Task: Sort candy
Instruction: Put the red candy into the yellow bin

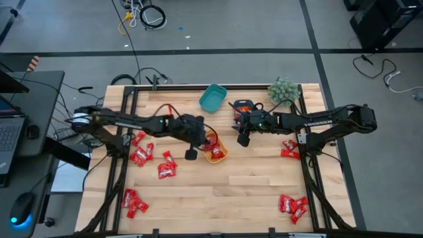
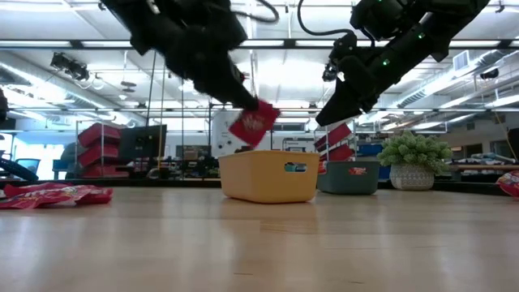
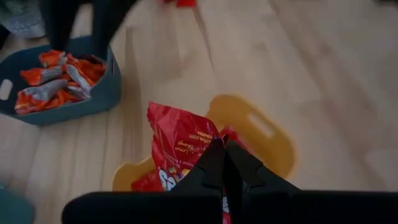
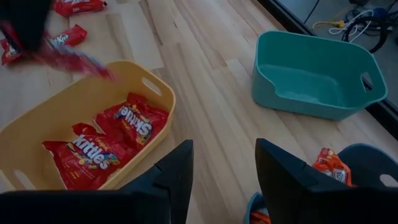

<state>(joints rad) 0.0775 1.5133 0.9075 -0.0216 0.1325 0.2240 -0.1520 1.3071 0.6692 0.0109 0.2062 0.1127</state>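
Near edge of the table (image 1: 218,198): loose red candy (image 1: 289,149) in clusters, front-left (image 1: 134,203) and front-right (image 1: 293,206), more mid-left (image 1: 141,153) and by the right arm.

Left gripper (image 1: 209,140) is above the yellow bin (image 1: 217,153), fingers pressed together, pinching one red candy pack (image 3: 177,140) by its edge; in the low view the pack (image 2: 253,123) hangs just above the bin's rim, not touching. Two red packs (image 4: 106,142) already lie flat inside the yellow bin.

Right gripper (image 1: 243,137) is just beside the yellow bin on its far-right side, fingers spread, holding nothing. Its arm crosses over the dark blue-grey bin (image 3: 93,99), partly hiding it from above; that bin holds orange-wrapped candy (image 3: 59,78).

Farther back: teal bin (image 4: 317,74), nothing visible in it, and a small potted plant (image 1: 283,90) at the far-right corner.
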